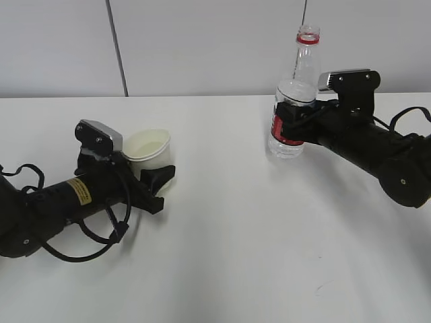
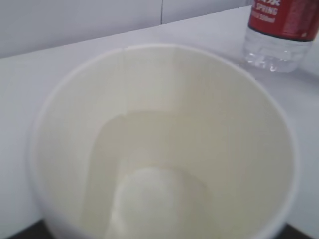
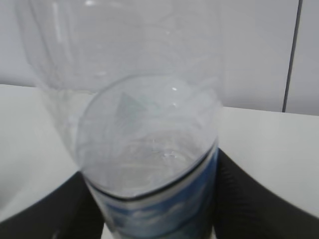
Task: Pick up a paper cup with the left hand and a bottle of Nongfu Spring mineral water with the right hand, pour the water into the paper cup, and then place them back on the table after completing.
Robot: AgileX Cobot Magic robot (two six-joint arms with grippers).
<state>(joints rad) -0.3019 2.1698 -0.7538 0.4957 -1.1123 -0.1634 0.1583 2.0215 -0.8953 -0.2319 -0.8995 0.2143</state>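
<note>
The white paper cup (image 1: 149, 144) is held at the left just over the table (image 1: 236, 242), slightly tilted, between the fingers of my left hand's gripper (image 1: 159, 163), which is shut on it. The cup fills the left wrist view (image 2: 164, 144); whether it holds water I cannot tell. The clear Nongfu Spring bottle (image 1: 303, 67) with a red label stands upright at the right, uncapped, with a red ring at its neck. My right hand's gripper (image 1: 291, 116) is shut on its middle. In the right wrist view the bottle (image 3: 149, 124) sits between the black fingers (image 3: 259, 199), with water low inside.
A grey wall with a dark vertical seam (image 1: 116, 47) stands behind the table. The bottle's base also shows in the left wrist view (image 2: 276, 35), to the far right of the cup. Black cables (image 1: 87, 252) loop beside the left arm.
</note>
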